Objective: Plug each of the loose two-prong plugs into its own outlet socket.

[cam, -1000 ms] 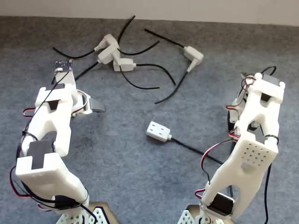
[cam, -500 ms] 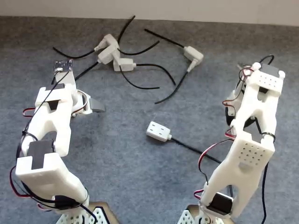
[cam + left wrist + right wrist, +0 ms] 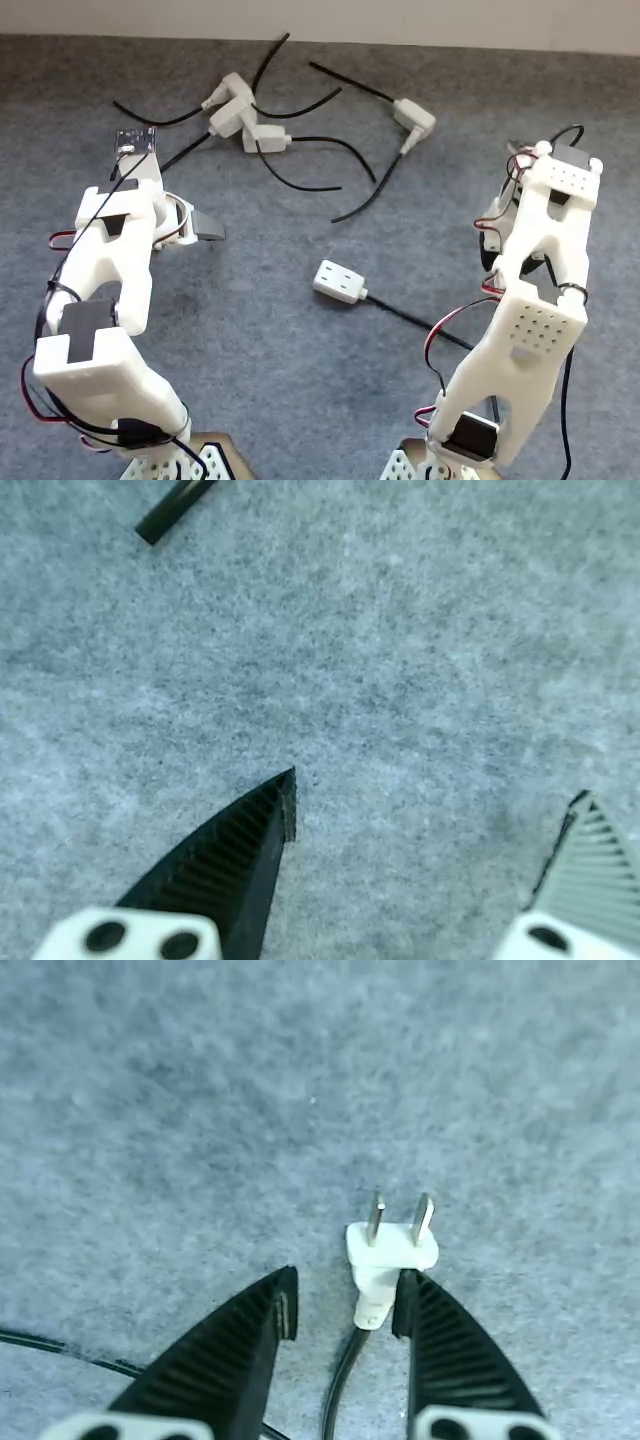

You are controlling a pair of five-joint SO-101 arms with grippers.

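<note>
Okay, right gripper [image 3: 345,1290] has its fingers [image 3: 250,1340] spread astride the plug [image 3: 392,1245], off-centre, so we should centre on its body before pinching; left gripper [image 3: 435,785] spread too.

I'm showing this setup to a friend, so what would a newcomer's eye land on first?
First, the white two-prong plug lying inside the open right end effector, prongs pointing away from it. Then the white outlet block mid-table, and the cluster of joined plugs and outlets at the far side.
</note>
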